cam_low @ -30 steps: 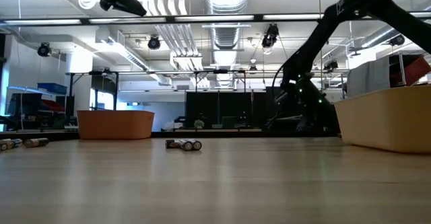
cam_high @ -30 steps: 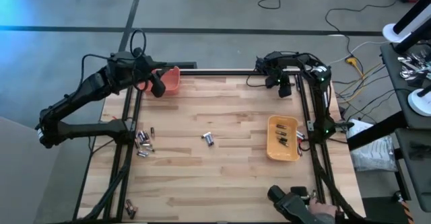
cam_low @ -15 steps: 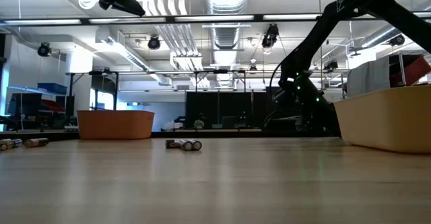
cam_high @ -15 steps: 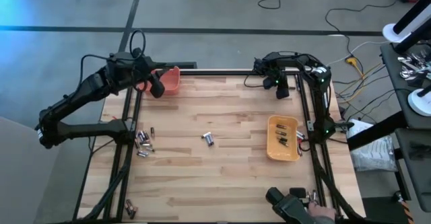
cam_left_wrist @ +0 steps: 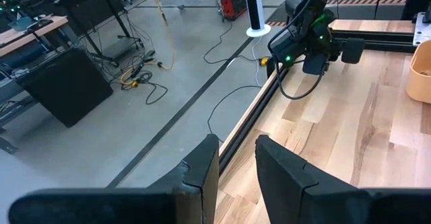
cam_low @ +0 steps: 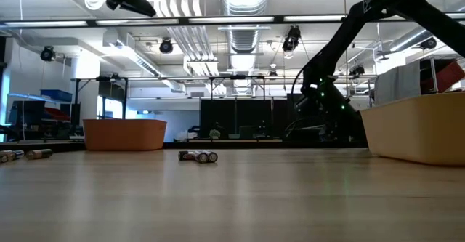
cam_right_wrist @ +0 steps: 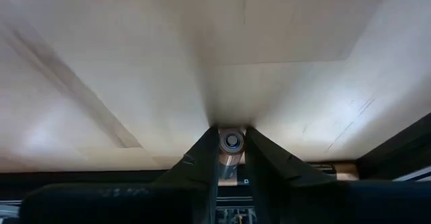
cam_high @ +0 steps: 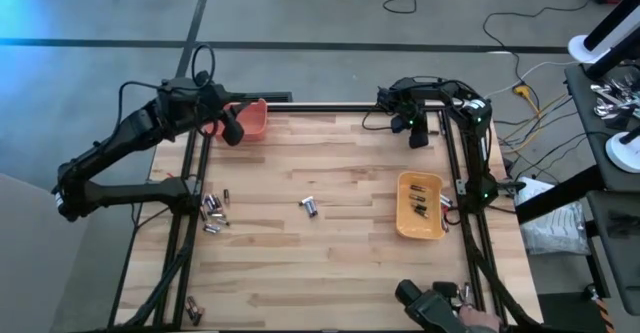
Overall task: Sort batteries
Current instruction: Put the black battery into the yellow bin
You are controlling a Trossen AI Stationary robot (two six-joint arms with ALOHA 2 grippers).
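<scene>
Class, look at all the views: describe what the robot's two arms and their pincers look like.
Both arms are dark, jointed and slender, with black cables looping along them. The right arm shows small green lights near its wrist. The left pincer has two flat, angular black fingers; the right pincer has two similar dark fingers tapering to a narrow tip.

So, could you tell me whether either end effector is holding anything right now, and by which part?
The right end effector pinches one battery across its sides, its end facing the wrist camera. The left end effector holds nothing.

Small batteries mid-table, more scattered, seemingly, leftward.
</scene>
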